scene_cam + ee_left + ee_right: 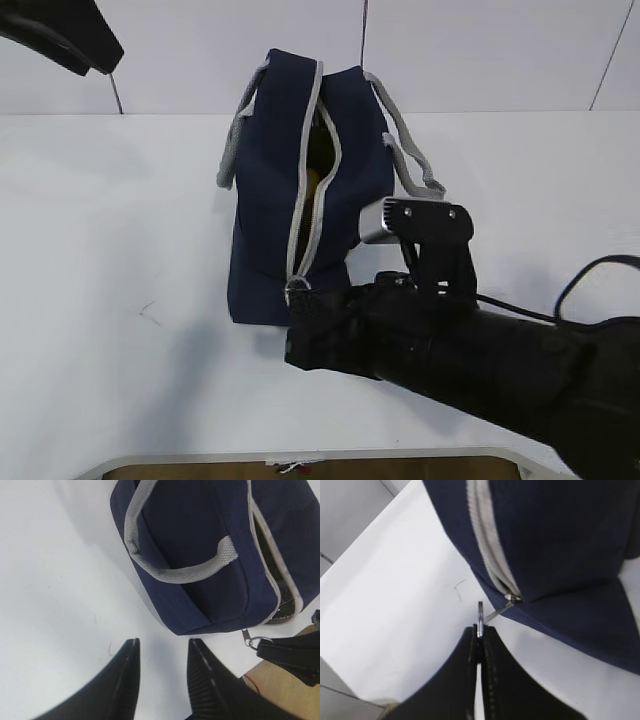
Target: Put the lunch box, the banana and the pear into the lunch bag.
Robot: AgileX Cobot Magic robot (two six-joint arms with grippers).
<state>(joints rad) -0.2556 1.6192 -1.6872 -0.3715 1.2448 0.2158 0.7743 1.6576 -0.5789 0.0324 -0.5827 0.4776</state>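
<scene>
The navy lunch bag (290,190) stands on the white table, its grey zipper running along the top and partly open. Something yellow (311,180) shows through the gap; I cannot tell which fruit it is. The lunch box is not visible. My right gripper (480,629) is shut on the metal zipper pull (481,614) at the bag's near end (296,293). The bag also shows in the right wrist view (560,545). My left gripper (162,647) is open and empty above the bare table, beside the bag (200,555); in the exterior view only part of that arm (65,35) shows at the top left.
The grey webbing handles (410,150) hang off both sides of the bag. The table's front edge (300,458) lies close behind my right arm. A black cable (590,275) trails at the right.
</scene>
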